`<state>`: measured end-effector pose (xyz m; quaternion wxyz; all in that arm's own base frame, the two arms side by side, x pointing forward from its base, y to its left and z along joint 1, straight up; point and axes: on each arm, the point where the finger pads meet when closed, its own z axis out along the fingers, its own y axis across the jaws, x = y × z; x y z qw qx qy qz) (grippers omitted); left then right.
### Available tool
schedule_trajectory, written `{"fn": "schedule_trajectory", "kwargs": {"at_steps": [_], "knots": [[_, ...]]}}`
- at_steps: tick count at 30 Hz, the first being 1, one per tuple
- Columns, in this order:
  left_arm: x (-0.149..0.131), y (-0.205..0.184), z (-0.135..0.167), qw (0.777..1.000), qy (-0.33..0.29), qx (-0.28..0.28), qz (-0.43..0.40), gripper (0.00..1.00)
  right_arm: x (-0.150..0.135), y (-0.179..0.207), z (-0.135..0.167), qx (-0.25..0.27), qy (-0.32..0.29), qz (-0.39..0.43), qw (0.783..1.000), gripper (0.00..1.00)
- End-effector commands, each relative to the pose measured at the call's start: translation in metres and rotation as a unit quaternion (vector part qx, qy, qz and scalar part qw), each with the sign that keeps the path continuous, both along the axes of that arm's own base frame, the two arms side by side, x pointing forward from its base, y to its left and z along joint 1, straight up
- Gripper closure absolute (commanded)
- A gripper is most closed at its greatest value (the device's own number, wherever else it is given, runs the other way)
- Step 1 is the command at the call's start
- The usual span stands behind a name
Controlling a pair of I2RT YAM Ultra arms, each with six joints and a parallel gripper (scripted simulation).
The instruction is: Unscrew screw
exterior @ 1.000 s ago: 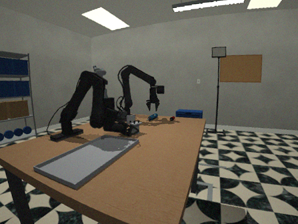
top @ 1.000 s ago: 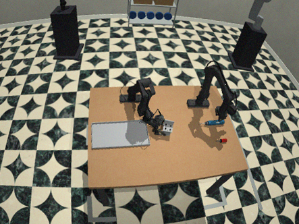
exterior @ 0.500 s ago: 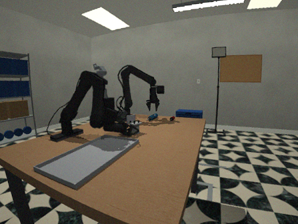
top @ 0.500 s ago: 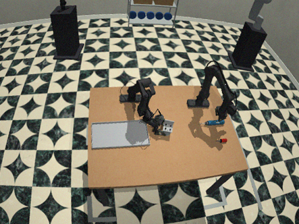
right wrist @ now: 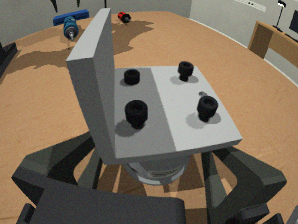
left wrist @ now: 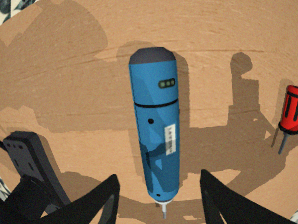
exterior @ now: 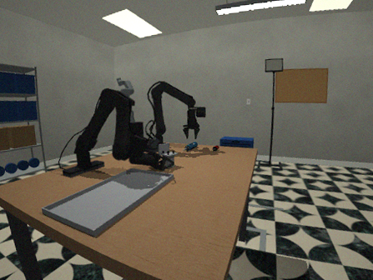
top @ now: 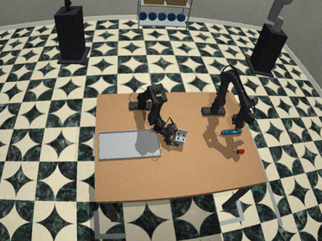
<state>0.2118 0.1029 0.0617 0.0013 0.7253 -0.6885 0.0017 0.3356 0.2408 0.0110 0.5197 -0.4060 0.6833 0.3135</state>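
While the left tool (exterior: 192,135) (left wrist: 158,179) hangs wide above the screwdriver (top: 231,132) (exterior: 191,146) (left wrist: 156,125) (right wrist: 71,28) | right tool (right wrist: 155,165): wide, around the module (right wrist: 160,172)

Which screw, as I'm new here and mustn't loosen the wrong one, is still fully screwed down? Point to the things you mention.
On the wooden table (top: 192,176) (exterior: 185,217) (left wrist: 200,30) (right wrist: 250,90), find the grey bracket (top: 181,131) (exterior: 164,148) (right wrist: 167,100). Beside its upright wall (right wrist: 92,85), the far black screw (right wrist: 132,76) in the right wrist view is yours. Its head sits low, no shank showing; the other three stand raised.
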Motion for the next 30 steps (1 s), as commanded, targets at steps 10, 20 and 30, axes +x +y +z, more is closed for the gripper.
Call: {"fn": "schedule_trajectory", "kwargs": {"at_steps": [10,20,30], "knots": [[0.0023,0.0004,0.0027,1.000,-0.006,0.002,0.003,0.35,0.0120,0.0043,0.0116,0.004,-0.024,-0.001,1.000,0.14],[0.0023,0.0004,0.0027,1.000,-0.006,0.002,0.003,0.35,0.0139,0.0036,0.0151,0.005,-0.029,-0.002,1.000,0.14],[0.0023,0.0004,0.0027,1.000,-0.006,0.002,0.003,0.35,0.0152,0.0032,0.0171,0.006,-0.034,-0.003,0.999,0.14]]}}
